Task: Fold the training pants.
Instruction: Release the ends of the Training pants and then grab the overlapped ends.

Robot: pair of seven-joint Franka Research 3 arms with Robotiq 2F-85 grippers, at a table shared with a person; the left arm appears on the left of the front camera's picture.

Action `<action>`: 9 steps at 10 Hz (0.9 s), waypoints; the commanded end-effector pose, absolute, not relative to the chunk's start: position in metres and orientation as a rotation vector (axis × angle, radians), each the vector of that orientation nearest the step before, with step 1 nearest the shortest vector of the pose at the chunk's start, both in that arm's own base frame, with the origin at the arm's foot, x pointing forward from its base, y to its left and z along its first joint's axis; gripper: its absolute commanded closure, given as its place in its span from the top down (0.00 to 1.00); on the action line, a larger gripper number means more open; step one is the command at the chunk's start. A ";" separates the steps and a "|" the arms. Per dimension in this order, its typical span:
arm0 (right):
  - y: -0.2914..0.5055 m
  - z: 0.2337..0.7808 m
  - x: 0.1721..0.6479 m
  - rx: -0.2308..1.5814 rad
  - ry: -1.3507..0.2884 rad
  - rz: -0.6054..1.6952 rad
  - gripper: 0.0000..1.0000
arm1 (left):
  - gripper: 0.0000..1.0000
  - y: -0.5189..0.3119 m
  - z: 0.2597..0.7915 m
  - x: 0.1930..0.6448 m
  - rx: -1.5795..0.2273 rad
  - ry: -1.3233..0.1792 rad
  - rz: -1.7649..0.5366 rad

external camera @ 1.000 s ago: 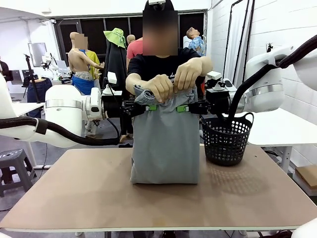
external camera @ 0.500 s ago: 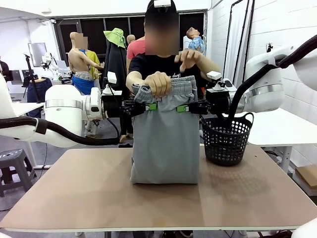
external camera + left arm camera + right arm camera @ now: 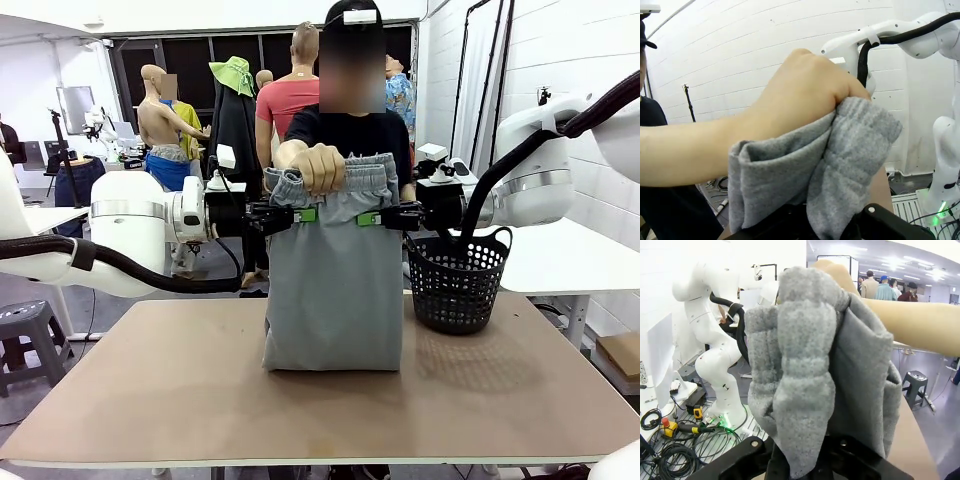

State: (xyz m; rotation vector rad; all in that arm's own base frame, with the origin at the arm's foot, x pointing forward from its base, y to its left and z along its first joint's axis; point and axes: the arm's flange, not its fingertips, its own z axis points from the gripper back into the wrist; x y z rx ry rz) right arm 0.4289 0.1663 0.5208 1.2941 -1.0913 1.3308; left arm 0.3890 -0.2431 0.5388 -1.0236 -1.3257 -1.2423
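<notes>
Grey, thin training pants (image 3: 333, 290) (one pair) hang over the brown table (image 3: 150, 400), long axis vertical, waistband (image 3: 368, 172) up, folded lower edge touching the tabletop. Two grippers, the left gripper (image 3: 303, 215) and the right gripper (image 3: 372, 218), are clamped on the fabric just below the waistband. One black basket (image 3: 458, 285) stands beside. Farther back, one hand (image 3: 320, 168) of the person grips the waistband.

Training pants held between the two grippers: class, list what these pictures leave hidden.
- Back layers of the training pants: front view, hidden by the front face.
- Grip spot of the left gripper: left wrist view, buried under fabric and the person's hand.
- Grip spot of the right gripper: right wrist view, covered by the waistband.
- Inside the basket: front view, screened by its mesh wall.
</notes>
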 end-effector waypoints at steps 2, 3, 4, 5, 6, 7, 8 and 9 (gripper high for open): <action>0.168 0.523 0.427 1.306 -1.112 1.315 0.00 | 0.00 -0.243 0.542 0.387 -1.039 -1.334 -1.227; 0.168 0.523 0.427 1.306 -1.112 1.315 0.00 | 0.00 -0.243 0.542 0.387 -1.039 -1.334 -1.227; 0.168 0.523 0.427 1.306 -1.112 1.315 0.00 | 0.00 -0.243 0.542 0.387 -1.039 -1.334 -1.227; 0.168 0.523 0.427 1.306 -1.112 1.315 0.00 | 0.00 -0.243 0.542 0.387 -1.039 -1.334 -1.227; 0.168 0.523 0.427 1.306 -1.112 1.315 0.00 | 0.00 -0.243 0.542 0.387 -1.039 -1.334 -1.227; 0.168 0.523 0.427 1.306 -1.112 1.315 0.00 | 0.00 -0.243 0.542 0.387 -1.039 -1.334 -1.227; 0.168 0.523 0.427 1.306 -1.112 1.315 0.00 | 0.00 -0.243 0.542 0.387 -1.039 -1.334 -1.227; 0.168 0.523 0.427 1.306 -1.112 1.315 0.00 | 0.00 -0.243 0.542 0.387 -1.039 -1.334 -1.227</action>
